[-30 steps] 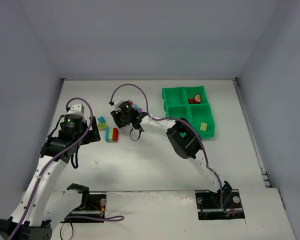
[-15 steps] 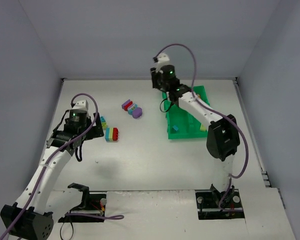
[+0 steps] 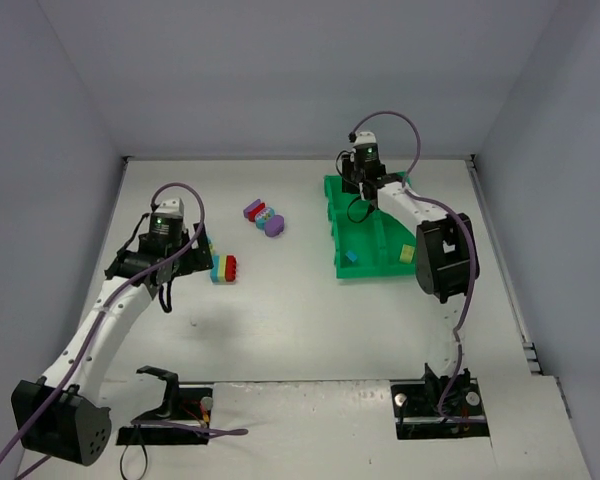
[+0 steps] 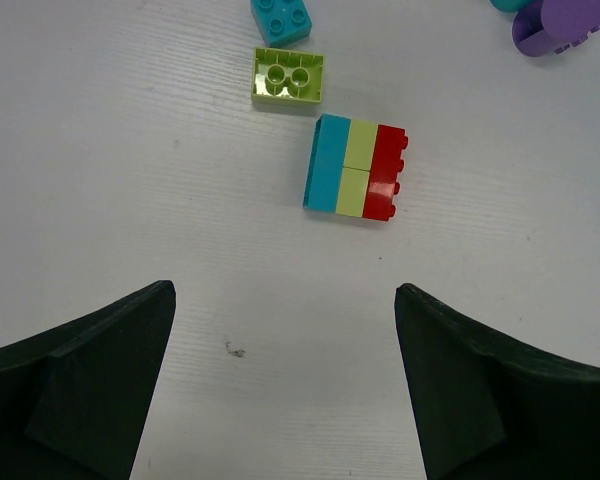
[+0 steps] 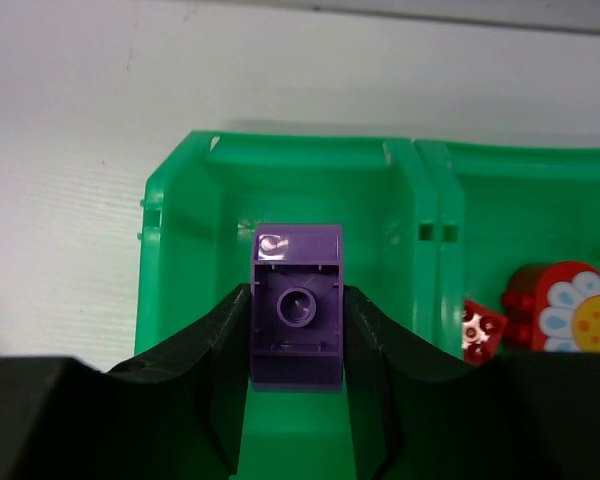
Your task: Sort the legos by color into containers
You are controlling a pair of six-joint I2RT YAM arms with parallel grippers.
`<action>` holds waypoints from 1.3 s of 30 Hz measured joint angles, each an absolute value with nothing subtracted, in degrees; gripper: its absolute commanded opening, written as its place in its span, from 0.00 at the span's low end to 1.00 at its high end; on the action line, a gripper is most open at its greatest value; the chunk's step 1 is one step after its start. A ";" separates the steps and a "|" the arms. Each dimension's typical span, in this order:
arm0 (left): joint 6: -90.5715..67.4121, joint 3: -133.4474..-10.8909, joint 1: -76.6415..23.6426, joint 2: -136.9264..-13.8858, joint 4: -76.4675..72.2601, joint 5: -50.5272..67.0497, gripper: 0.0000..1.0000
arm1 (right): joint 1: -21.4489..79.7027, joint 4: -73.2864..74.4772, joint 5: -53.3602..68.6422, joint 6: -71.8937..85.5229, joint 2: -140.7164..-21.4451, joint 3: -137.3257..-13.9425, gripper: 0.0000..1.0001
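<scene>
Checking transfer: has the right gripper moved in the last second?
Yes. The right gripper moved right, from the loose bricks to above the green tray, shut on a purple brick.

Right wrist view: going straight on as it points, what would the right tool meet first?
Probably the floor of the bright green plastic tray compartment, reached first by the purple plastic brick the right tool holds; depth unclear.

I work in a robotics lab test cell. A bare white tabletop (image 3: 310, 320) fills the frame's middle, plain grey panels (image 3: 280, 80) box it in at top, left and right, my arm bases (image 3: 442, 405) are bolted along the bottom edge, and purple cables (image 3: 384, 113) run exposed up my arms.
</scene>
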State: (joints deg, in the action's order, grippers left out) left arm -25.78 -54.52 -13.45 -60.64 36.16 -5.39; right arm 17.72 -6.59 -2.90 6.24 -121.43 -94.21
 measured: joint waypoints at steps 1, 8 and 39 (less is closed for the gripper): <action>-25.80 -54.54 -13.45 -61.10 35.97 -5.39 0.84 | 17.72 -6.22 -2.55 6.26 -121.93 -94.32 0.29; -26.26 -54.63 -13.45 -64.86 35.27 -5.28 0.84 | 18.02 -5.02 -1.65 6.61 -123.66 -95.77 0.58; -30.20 -74.83 -11.75 -103.88 29.65 -11.64 0.84 | 25.50 -4.51 -0.64 10.57 -83.61 -64.01 0.59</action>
State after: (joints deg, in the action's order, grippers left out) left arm -30.20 -74.83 -11.75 -103.88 29.65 -11.64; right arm 25.50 -4.51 -0.64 10.57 -83.61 -64.01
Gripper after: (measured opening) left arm 0.839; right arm 0.592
